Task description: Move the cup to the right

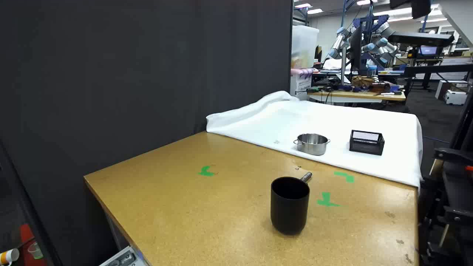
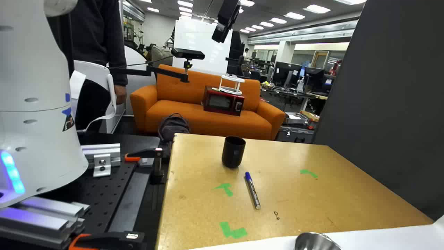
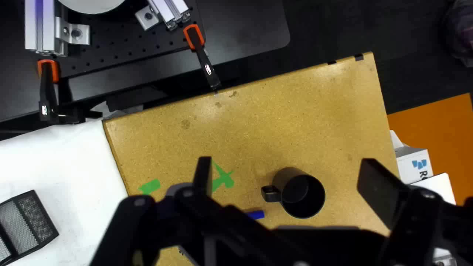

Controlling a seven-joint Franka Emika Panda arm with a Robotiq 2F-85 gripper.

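The matte black cup (image 1: 290, 214) stands upright on the wooden table (image 1: 177, 207). It shows in both exterior views (image 2: 233, 152). In the wrist view, I look down into the cup (image 3: 301, 194), and its small square handle points left. My gripper (image 3: 288, 177) is open in the wrist view, with its two fingers wide apart. The cup appears between and beyond them, with nothing held. The gripper is above the table, apart from the cup. In the exterior views only a dark part shows at the top edge, so the fingers cannot be made out there.
A marker (image 2: 252, 191) with a blue cap lies beside the cup. A silver two-handled pot (image 1: 312, 146) and a black mesh box (image 1: 366, 144) stand on white cloth (image 1: 391, 129). Green tape (image 1: 327, 200) marks the table. Clamps (image 3: 207, 68) sit at the robot-side edge. A dark partition (image 1: 147, 74) borders the table.
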